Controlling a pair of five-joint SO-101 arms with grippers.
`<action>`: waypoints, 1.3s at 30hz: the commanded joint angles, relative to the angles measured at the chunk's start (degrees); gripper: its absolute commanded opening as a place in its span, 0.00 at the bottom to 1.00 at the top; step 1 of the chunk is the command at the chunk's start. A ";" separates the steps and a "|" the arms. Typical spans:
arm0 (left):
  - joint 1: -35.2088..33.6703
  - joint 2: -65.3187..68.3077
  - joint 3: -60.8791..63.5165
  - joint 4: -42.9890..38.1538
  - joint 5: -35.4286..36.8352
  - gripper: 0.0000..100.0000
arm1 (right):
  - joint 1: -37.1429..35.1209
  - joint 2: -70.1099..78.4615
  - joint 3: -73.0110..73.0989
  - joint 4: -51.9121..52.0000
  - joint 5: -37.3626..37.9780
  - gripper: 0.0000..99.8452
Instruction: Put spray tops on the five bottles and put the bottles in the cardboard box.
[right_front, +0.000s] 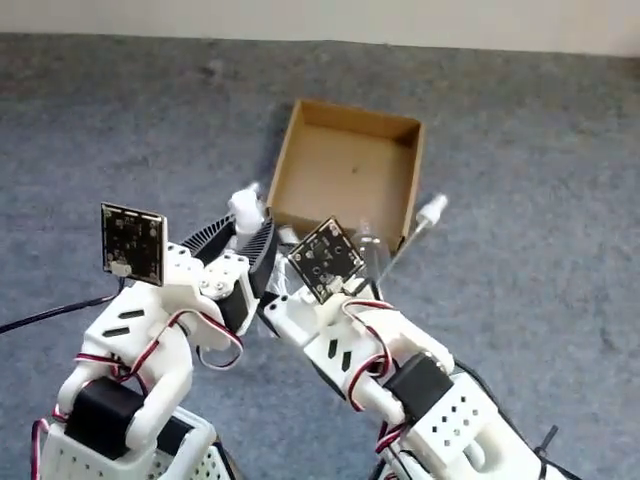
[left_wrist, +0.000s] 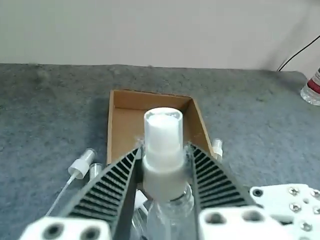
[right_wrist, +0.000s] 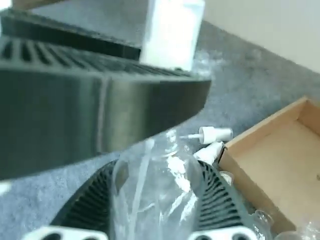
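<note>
Left gripper (left_wrist: 164, 152) pinches the spray top (left_wrist: 163, 127), apparently seated in line on the bottle (right_wrist: 150, 200) that right gripper (right_wrist: 157, 172) clamps just below; cardboard box (right_front: 345, 170) waits just beyond.

No word, number or sign can be read anywhere in these views. A clear far bottle (left_wrist: 311, 90) at the edge of the grey surface wears a red band (most likely a label), but any print on it is too small to make out. The two dark circuit boards (right_front: 133, 243) mounted on the arms carry tiny pale marks in the high view, and these are also too small to read.
</note>
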 joint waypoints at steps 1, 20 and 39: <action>1.10 -0.13 0.84 -0.09 -1.58 0.00 | 1.36 -1.71 -1.71 -1.98 -0.53 0.00; 0.92 -0.66 2.42 0.62 -8.35 0.15 | 1.36 -1.71 7.08 -12.44 -0.62 0.00; -2.51 -17.71 -7.08 5.27 -15.91 0.15 | 1.45 -1.63 7.52 -12.53 -0.53 0.00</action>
